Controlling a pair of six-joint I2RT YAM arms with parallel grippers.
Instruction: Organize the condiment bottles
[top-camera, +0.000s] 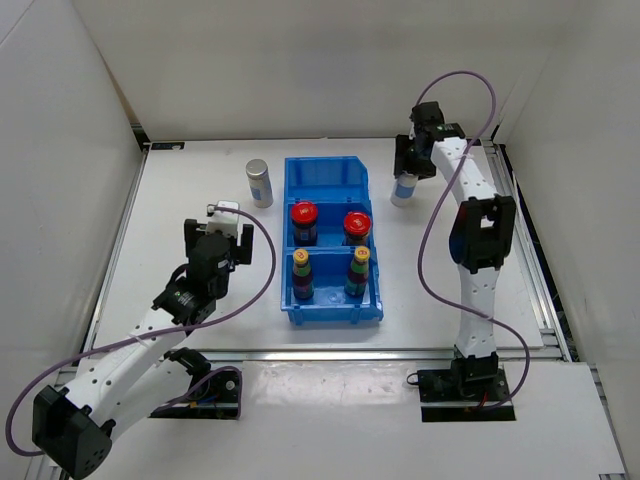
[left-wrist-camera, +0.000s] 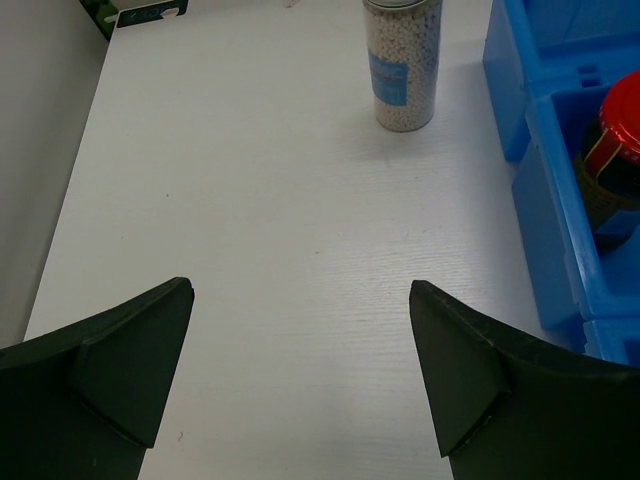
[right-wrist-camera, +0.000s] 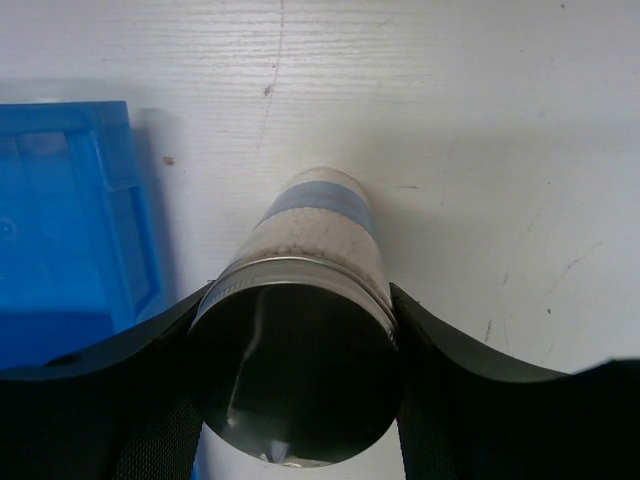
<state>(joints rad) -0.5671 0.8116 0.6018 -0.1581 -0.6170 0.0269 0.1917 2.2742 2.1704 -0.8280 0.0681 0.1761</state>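
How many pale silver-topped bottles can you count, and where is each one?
2. One silver-topped bottle stands free, left of the blue bin. The other silver-topped bottle is right of the bin, held in the right gripper. None seems hidden.

Red-lidded jar (left-wrist-camera: 612, 150) cropped (right edge), cylinder (left-wrist-camera: 402, 62) top cropped

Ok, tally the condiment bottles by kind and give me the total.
Silver-topped cylinders: 2
Red-lidded jars: 2
Yellow-capped bottles: 2
Total: 6
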